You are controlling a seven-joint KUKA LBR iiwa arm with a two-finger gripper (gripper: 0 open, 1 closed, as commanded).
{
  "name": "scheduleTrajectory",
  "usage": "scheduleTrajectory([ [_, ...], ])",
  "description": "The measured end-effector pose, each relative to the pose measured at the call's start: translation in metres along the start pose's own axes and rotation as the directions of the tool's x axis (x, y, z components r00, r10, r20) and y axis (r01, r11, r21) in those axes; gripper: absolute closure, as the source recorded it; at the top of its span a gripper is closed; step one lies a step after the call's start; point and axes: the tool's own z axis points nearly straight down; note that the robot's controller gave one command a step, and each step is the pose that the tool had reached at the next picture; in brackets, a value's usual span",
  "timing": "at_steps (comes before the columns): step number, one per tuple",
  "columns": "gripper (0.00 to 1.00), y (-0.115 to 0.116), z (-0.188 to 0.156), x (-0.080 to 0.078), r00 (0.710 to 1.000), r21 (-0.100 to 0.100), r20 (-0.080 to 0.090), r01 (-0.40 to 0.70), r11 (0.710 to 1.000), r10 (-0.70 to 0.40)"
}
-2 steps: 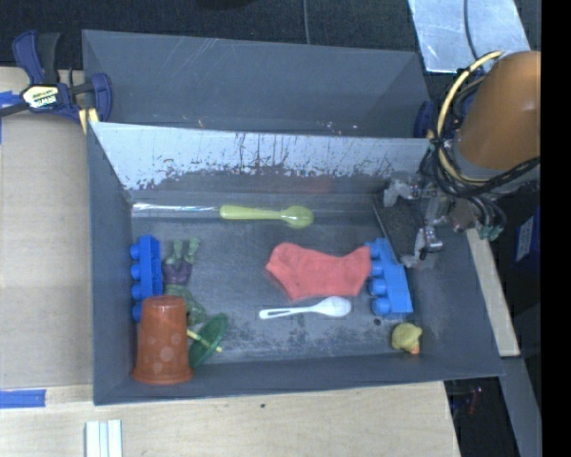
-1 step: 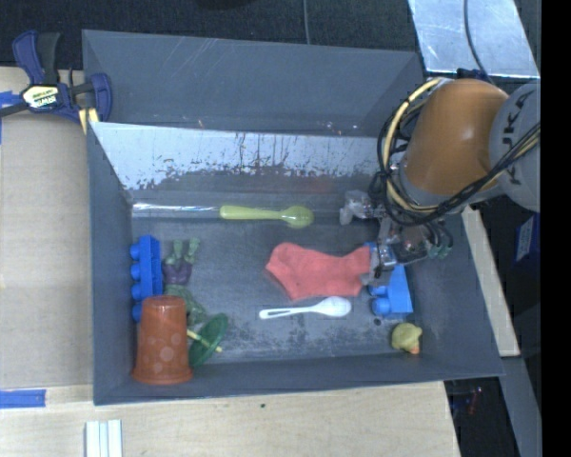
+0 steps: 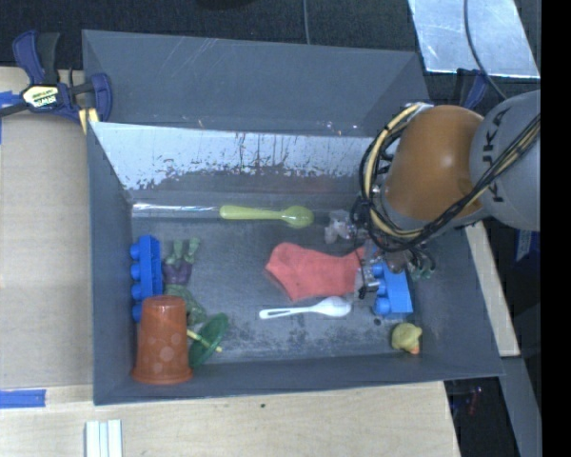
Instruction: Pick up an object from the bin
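Left: one blue studded block (image 3: 145,276), one purple-and-green toy bunch (image 3: 179,265), one orange cup (image 3: 162,341) and one green leafy toy (image 3: 207,331) are counted.
Middle: one green spoon (image 3: 266,215), one red cloth (image 3: 309,269) and one white spoon (image 3: 309,308) are counted.
Right: one small blue block (image 3: 395,298) and one yellow toy (image 3: 405,337) are counted.
Gripper (image 3: 373,282): it is set low between the red cloth's right edge and the small blue block; whether it is apart or together cannot be told.
Progress: nothing is seen lifted, so the grasp and the lift are judged still to be done.
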Motion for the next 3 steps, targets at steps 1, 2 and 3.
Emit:
scheduleTrajectory([
  [1,0.0,0.011,0.011,-0.013,0.966,0.001,0.004,0.26,0.966,-0.26],
  [2,1.0,0.051,0.03,-0.034,0.994,0.002,0.009,0.109,0.994,-0.109],
  [3,1.0,0.051,0.03,-0.034,0.994,0.002,0.009,0.109,0.994,-0.109],
])
